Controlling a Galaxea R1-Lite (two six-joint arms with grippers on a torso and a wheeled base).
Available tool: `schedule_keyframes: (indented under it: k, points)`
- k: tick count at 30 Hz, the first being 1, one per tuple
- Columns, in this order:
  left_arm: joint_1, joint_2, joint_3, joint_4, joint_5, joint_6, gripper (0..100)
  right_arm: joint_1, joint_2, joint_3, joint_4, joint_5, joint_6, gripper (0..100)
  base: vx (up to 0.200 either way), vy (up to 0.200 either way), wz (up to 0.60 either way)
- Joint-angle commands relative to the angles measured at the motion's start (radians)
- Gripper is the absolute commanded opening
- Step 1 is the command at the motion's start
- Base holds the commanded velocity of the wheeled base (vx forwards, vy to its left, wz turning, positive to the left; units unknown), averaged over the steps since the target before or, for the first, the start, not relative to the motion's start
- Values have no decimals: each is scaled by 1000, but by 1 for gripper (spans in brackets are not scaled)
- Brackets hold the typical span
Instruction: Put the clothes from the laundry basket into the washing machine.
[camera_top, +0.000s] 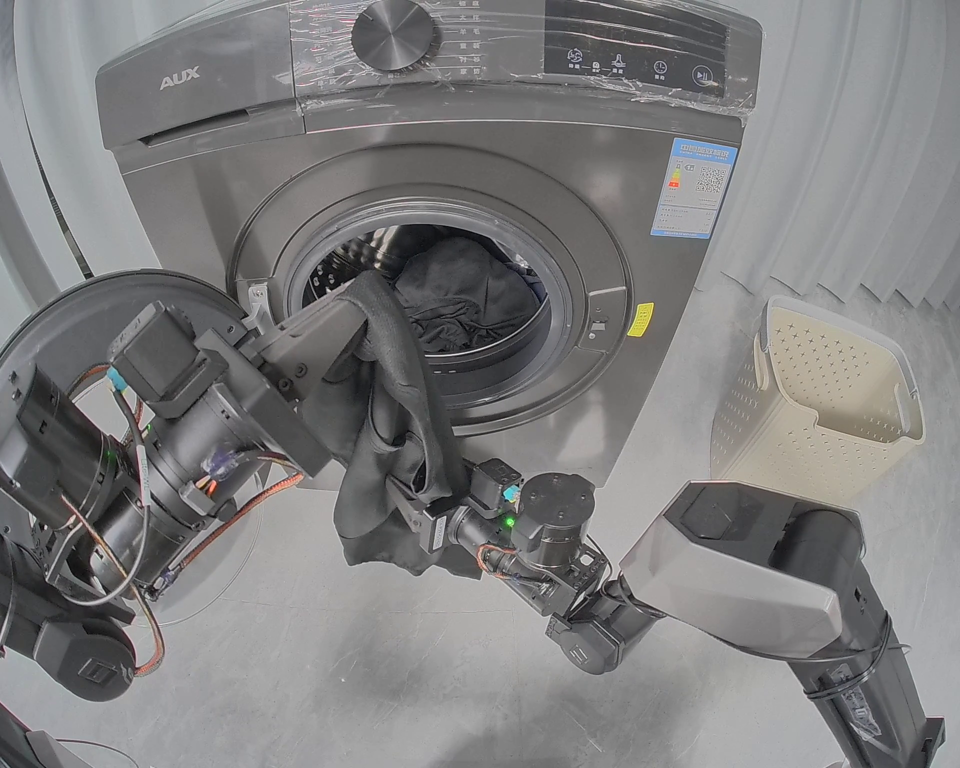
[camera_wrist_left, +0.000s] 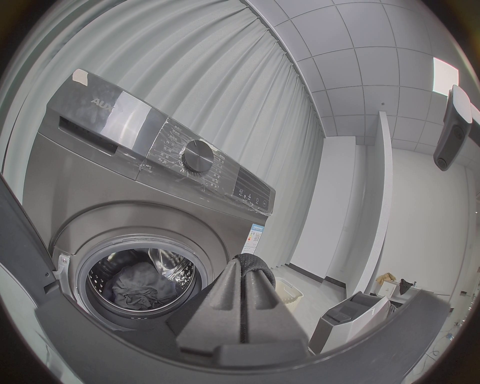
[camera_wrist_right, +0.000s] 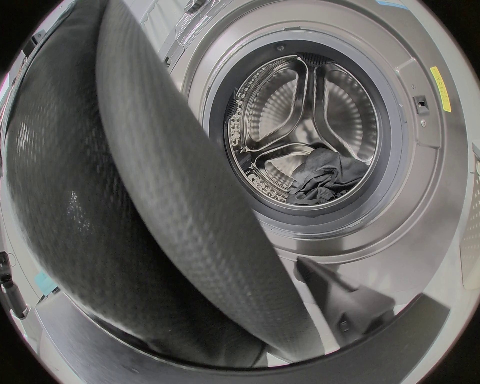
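Front-loading washing machine (camera_top: 600, 180) with its round door (camera_top: 90, 310) swung open on the robot's left. The left hand (camera_top: 358, 305) sits at the rim of the drum opening, its fingers (camera_wrist_left: 225, 300) pressed together on a fold of a dark garment (camera_top: 400, 400). The garment hangs down in front of the opening and drapes over the right hand (camera_top: 420, 510), lower and nearer; that hand is still open and does not grip yet. More dark clothes (camera_top: 465, 295) lie inside the drum. A cream laundry basket (camera_top: 780, 420) stands on the floor (camera_top: 350, 660) to the machine's right.
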Motion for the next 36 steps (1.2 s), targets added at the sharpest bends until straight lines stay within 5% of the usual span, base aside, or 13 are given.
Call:
schedule_keyframes:
  k: [1,7,15,20,30,36]
  points:
    - [5,-2,-5,0,2,-1,0,-1,7,-4,-9,0,1,0,0,0,0]
    - [17,7,-3,0,8,-1,0,-29,-49,13,-7,-29,5,0,0,0,0]
    - [123,26,34,12,-3,5,0,-125,-272,164,5,-54,21,0,0,0,0]
    - [130,92,101,9,-3,11,0,-141,-356,226,5,-54,21,0,0,0,0]
    - [172,303,201,-2,-9,85,0,-122,-404,288,5,-54,19,0,0,0,0]
    - [166,372,239,-2,-47,103,0,-96,-416,283,4,-48,17,0,0,0,0]
